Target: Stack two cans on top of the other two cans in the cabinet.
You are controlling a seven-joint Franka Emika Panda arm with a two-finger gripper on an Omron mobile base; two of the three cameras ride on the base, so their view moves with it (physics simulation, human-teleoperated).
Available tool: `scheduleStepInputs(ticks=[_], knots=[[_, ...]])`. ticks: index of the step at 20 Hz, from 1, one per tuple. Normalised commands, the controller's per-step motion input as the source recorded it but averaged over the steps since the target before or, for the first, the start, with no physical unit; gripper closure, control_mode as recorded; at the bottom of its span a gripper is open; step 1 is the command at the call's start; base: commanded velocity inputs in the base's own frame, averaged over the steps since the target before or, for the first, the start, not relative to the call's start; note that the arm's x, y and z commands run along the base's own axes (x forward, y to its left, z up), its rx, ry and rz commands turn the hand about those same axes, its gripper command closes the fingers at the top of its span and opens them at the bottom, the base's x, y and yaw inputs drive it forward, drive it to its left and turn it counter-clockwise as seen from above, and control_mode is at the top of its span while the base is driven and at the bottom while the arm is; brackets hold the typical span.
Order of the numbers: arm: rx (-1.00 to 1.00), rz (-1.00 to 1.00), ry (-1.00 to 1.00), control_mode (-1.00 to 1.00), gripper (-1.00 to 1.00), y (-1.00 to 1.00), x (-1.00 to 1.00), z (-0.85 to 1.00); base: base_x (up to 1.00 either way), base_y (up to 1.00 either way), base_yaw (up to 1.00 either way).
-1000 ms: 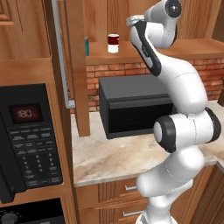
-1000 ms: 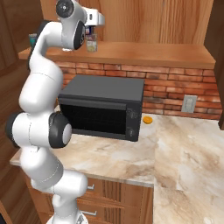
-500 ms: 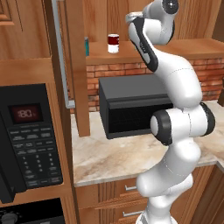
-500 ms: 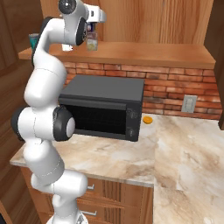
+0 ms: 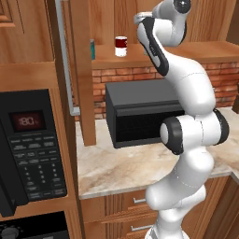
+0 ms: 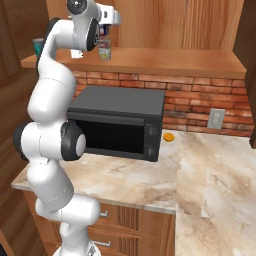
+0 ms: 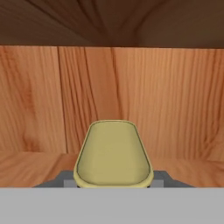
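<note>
The robot's pincer (image 6: 106, 26) is up inside the brown wooden wall cabinet (image 6: 165, 22), above its thick wooden shelf (image 6: 165, 61). It is closed on the dark blue box-shaped can with a yellow top (image 7: 113, 153); in the hand view this yellow top sits right between the finger tips, in front of the plank back.

In the right base view the greenish-beige can with silver rims (image 6: 104, 50) stands on the shelf directly under the pincer, with a dark can just above it. Whether the two cans already touch cannot be told. The red-and-white can (image 5: 121, 46) stands on the shelf to the left, and the teal-blue can (image 5: 92, 49) is further left, near the tall door with the long silver bar handle (image 5: 64, 56).

The step in hand seems to be the placing of the first can. The next move probably calls for a straight lowering, centred on the beige can, and then an opening of the pincer. The teal-blue can is not yet stacked.
</note>
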Motion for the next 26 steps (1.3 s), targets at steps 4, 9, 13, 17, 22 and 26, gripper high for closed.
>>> scheduleStepInputs(ticks=[4,9,13,17,22,26], knots=[[0.0,0.0,0.0,-1.0,1.0,0.0,0.0,-0.12,0.0,0.0,0.0],[0.0,0.0,0.0,-1.0,1.0,0.0,0.0,-0.11,0.0,0.0,0.0],[0.0,0.0,0.0,-1.0,1.0,0.0,0.0,-0.07,0.0,0.0,0.0],[0.0,0.0,0.0,-1.0,1.0,-0.01,0.0,-0.07,0.0,0.0,0.0],[0.01,0.0,0.0,-1.0,1.0,-0.06,0.0,-0.02,0.0,0.0,0.0],[0.02,0.0,0.0,-1.0,1.0,-0.09,0.0,0.0,0.0,0.0,0.0]])
